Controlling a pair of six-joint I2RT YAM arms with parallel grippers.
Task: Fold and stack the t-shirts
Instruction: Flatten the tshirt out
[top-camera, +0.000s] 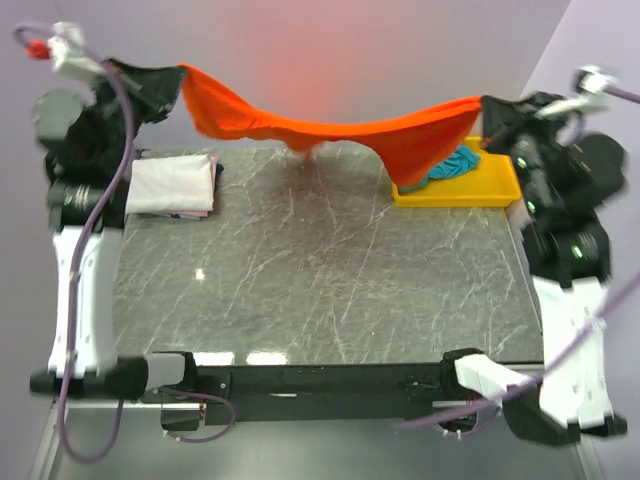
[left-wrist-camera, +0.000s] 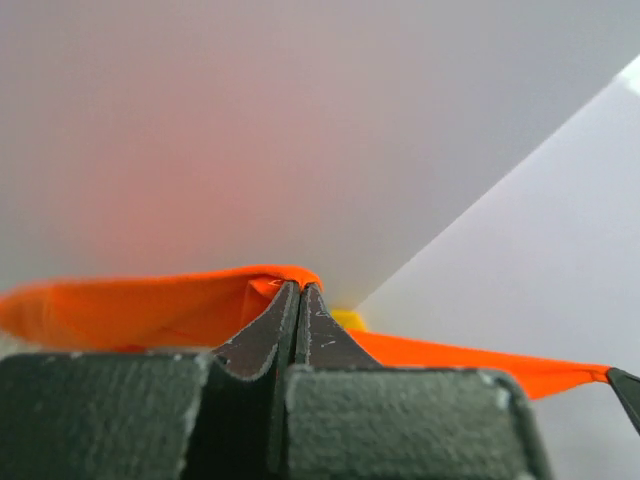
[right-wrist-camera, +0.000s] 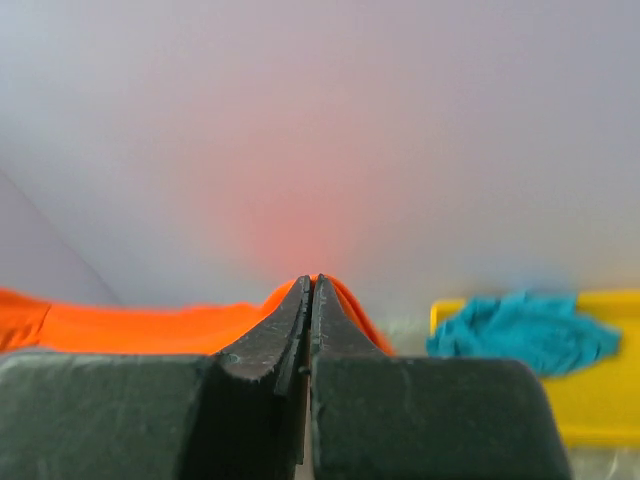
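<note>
Top external: orange t-shirt (top-camera: 340, 131) above tray (top-camera: 470, 193)

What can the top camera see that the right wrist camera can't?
Only the top view shows the folded white t-shirt lying at the left, and the left pincer holding the far end of the orange t-shirt. Only the right wrist view shows, up close, the right pincer shut tight on orange cloth. Both show the orange t-shirt, plus the teal t-shirt lying in the yellow tray.
</note>
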